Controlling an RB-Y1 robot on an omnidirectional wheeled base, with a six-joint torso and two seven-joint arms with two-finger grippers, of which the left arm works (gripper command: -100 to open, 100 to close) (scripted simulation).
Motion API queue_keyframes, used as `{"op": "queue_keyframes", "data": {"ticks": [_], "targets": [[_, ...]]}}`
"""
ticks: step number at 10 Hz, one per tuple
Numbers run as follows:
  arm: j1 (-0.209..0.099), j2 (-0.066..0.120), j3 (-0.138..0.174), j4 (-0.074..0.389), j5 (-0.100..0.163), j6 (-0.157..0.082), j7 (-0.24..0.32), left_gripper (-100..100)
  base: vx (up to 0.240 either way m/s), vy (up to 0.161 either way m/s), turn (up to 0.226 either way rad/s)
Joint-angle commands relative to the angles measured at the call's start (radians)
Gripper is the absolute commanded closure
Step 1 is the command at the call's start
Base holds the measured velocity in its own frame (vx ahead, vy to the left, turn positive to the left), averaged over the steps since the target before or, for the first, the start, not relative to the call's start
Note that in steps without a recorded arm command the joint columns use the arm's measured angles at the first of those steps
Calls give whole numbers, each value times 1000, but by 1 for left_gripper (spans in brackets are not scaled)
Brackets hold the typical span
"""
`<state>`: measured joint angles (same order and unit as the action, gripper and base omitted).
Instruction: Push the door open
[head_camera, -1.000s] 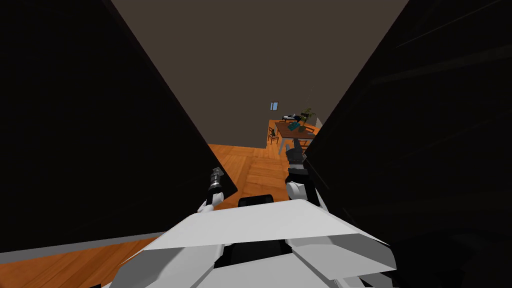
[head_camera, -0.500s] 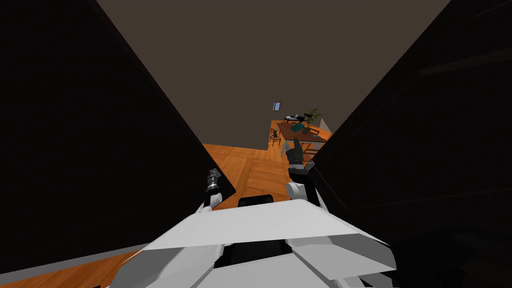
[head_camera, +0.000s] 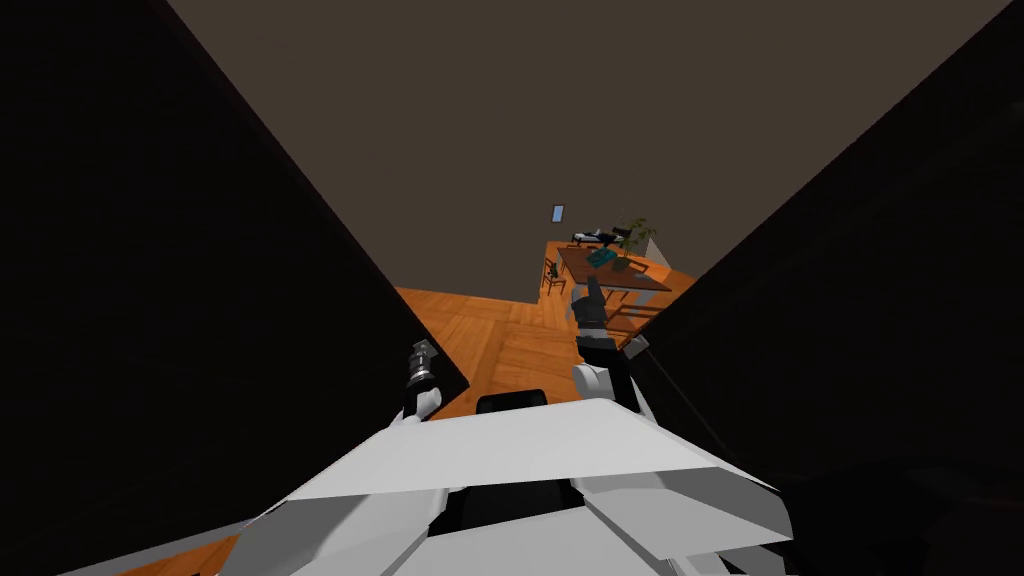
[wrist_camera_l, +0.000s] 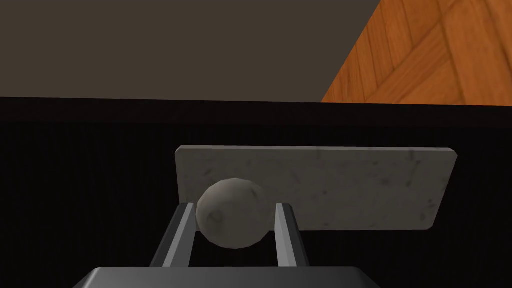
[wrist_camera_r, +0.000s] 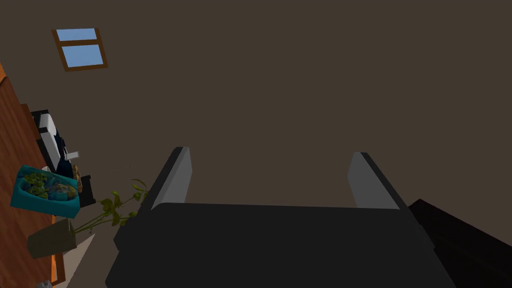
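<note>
No text, label, brand, number or sign can be read in any of the views.
</note>
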<state>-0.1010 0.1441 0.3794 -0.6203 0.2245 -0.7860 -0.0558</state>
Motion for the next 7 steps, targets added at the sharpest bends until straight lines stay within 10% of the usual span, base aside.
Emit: {"op": "queue_keyframes", "data": {"ticks": [1,7], "targets": [[-10,8,18,13,10,-14,-6,100,187,6,40],[-1,18,87,19,51,-20,-33,100,219,19,45]]}}
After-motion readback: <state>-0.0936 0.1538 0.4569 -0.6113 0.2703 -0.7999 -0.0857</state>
